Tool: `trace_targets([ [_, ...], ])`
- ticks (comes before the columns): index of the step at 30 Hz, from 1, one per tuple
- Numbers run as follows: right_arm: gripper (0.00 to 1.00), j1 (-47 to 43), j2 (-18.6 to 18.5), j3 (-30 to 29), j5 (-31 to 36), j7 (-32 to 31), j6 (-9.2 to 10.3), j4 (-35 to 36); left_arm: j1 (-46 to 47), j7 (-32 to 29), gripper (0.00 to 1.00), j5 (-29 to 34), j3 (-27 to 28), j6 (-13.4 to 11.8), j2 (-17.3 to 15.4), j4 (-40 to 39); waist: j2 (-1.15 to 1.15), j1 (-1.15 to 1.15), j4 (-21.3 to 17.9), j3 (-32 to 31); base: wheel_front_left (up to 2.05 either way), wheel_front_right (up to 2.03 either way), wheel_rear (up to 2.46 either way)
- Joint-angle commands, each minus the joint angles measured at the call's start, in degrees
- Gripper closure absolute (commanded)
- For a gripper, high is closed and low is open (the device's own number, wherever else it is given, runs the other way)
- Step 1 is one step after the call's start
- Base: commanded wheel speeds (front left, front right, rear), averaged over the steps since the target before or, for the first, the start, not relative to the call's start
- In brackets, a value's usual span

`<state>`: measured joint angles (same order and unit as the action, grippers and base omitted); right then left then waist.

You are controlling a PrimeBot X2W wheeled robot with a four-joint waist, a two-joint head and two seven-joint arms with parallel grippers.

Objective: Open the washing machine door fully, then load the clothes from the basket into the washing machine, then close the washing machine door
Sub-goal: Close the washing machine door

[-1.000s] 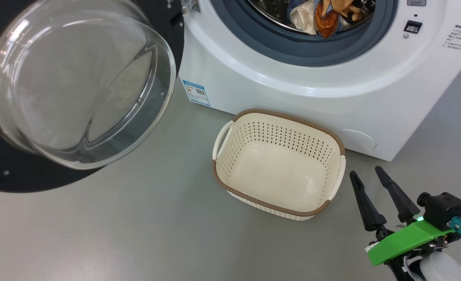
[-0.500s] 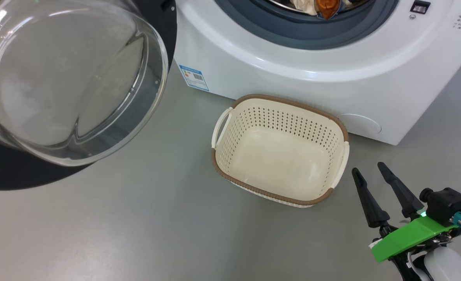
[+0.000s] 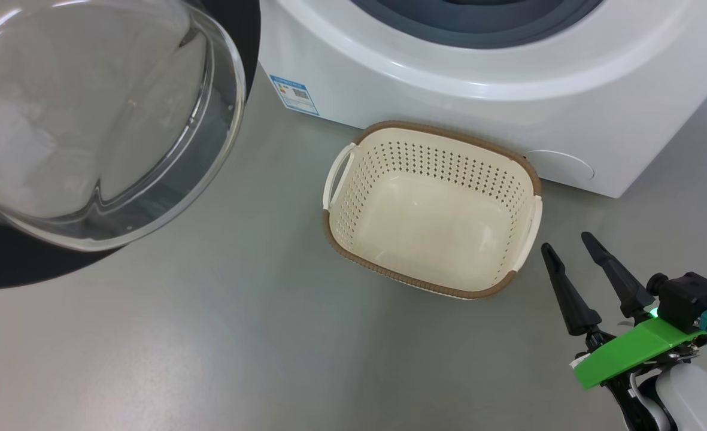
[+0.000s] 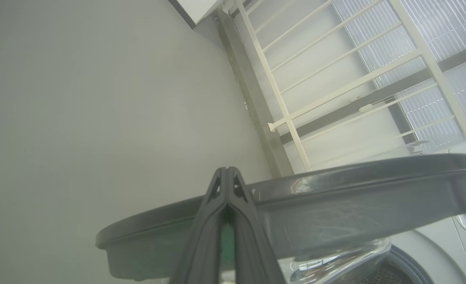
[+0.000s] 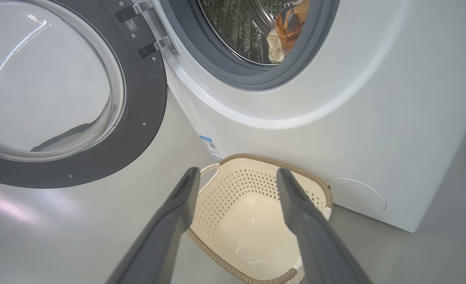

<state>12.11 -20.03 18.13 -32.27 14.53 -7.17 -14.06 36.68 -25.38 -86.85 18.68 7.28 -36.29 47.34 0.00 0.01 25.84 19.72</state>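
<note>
Head view, tipped lower than a second ago: the whole scene has slid toward 12 o'clock, so the camera moved, not the objects. The basket (image 3: 449, 167) stands empty on the floor at centre. The washing machine (image 3: 449, 78) is just beyond it at 12 o'clock, and its door (image 3: 90, 120) is swung wide at 10 o'clock. The clothes (image 5: 286, 27) lie in the drum.

At 4 o'clock of the basket, the right gripper (image 3: 566, 240) has its fingers spread wide and is empty. The left gripper (image 4: 225, 173), fingers pressed together and empty, is by the door's outer rim. Judgement: loading looks done, and closing the door remains.
</note>
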Motion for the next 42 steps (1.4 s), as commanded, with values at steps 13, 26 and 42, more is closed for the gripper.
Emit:
trace_targets([
  [13, 0.00, 1.0, -1.3, 1.0, -0.1, 0.5, -0.32, 1.3, -1.2, -5.7, 1.00, -2.2, 0.3, 0.2, -3.0, -1.6, 0.00, -0.01, -0.5, -0.1, 0.00, 0.00, 0.00],
  [26, 0.00, 0.8, -0.4, 0.5, 0.0, 0.5, -0.32, 0.9, -5.6, -12.5, 1.00, -2.7, -2.3, 0.2, -2.0, -8.8, 0.00, -0.01, -0.1, -2.7, 0.00, 0.00, 0.00],
  [42, 0.00, -1.2, 1.0, -0.5, -0.4, 0.5, -0.32, 0.7, -12.7, -19.0, 1.00, -3.4, -5.4, 0.2, -0.6, -21.2, 0.00, -0.01, 0.4, -7.4, 0.00, 0.00, 0.00],
])
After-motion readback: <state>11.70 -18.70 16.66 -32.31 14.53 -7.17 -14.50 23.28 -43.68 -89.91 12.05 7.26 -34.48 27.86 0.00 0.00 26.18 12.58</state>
